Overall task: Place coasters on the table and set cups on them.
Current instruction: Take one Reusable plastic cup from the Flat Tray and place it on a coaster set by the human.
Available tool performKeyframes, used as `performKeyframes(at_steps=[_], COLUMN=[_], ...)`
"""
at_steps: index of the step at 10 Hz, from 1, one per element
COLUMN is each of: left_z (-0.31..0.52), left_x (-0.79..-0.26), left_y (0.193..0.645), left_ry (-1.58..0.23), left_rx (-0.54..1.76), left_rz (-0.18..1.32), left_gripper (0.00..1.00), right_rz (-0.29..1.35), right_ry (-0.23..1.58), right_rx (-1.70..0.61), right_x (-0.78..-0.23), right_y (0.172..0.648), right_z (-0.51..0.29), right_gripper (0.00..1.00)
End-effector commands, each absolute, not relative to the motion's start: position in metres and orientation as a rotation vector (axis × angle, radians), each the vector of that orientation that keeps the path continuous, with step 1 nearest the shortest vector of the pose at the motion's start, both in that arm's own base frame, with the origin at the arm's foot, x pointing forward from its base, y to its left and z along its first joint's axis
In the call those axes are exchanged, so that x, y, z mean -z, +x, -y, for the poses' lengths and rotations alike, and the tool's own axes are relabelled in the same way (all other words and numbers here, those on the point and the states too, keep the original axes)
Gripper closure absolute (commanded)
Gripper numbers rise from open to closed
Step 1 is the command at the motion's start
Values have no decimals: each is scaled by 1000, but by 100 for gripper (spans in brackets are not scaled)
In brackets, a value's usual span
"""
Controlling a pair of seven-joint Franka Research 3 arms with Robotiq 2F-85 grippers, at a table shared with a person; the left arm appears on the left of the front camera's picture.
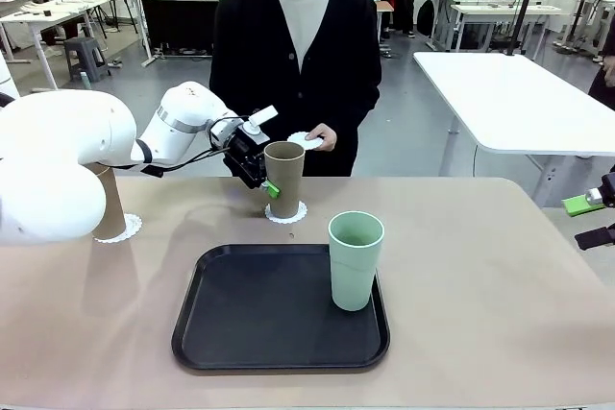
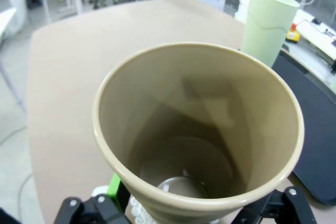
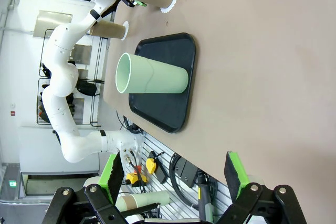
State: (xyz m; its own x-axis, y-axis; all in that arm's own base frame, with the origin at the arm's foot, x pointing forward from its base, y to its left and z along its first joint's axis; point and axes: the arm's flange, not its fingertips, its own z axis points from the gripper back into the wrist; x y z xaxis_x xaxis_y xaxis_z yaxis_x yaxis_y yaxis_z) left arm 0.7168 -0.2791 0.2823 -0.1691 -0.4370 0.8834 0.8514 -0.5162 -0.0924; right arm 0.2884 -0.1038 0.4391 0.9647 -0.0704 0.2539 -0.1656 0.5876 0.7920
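Left hand (image 1: 273, 183): fingers apart, flanking tan cup (image 1: 285, 172) on coaster (image 1: 286, 213). Right hand (image 1: 596, 219): fingers apart, empty, at bench (image 1: 480, 314) edge. Mint cup (image 1: 356, 261): on black tray (image 1: 240, 333).

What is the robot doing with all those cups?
The left gripper sits open around a tall tan tumbler standing on a white lacy paper doily. Another tan tumbler already stands on its doily. The mint green tumbler waits on the black tray; the person's hand holds a third doily.
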Motion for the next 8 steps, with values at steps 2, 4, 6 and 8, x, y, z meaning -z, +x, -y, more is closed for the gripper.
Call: performKeyframes(at_steps=[2,4,6,8], left_z=[281,274,266,259], left_x=[-293,-295,-297,-300], left_y=[737,737,738,738], left_ry=[-1101,-1075,-1058,-1040], left_rx=[1829,1834,1830,1835], left_rz=[515,511,506,490], left_gripper=[0,0,0,0], right_rz=[275,275,275,275], right_ry=[955,955,955,955], right_rx=[-57,-57,-57,-57], right_x=[-439,-439,-439,-439], right_y=[289,289,289,289], right_z=[104,104,104,104], right_gripper=[0,0,0,0])
